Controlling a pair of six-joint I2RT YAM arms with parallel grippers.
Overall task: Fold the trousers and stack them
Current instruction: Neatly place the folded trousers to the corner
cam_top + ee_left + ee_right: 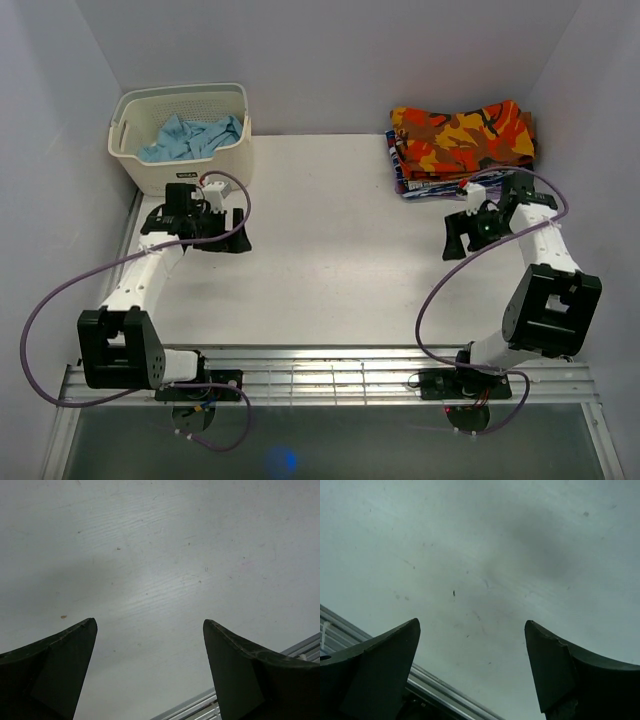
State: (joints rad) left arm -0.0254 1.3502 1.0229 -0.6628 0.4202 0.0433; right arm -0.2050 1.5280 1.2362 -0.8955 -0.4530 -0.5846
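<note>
— What sort of place is shown?
— A robotics lab cell is indicated. A white table (330, 260) is boxed in by plain white walls (330, 60), and a left arm (140, 280) and right arm (550, 260) are bolted by an aluminium rail (330, 372).
— What else is seen?
— Purple cables (418, 320) are looped loose. A laundry basket (230, 155) and folded trousers (462, 135) are laid out as props.

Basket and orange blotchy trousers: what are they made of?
The basket looks like matt cream plastic, since its stiff walls are moulded in a lattice. The trousers look like soft cloth, since they lie folded with rumpled edges. I can't tell which fibre.
</note>
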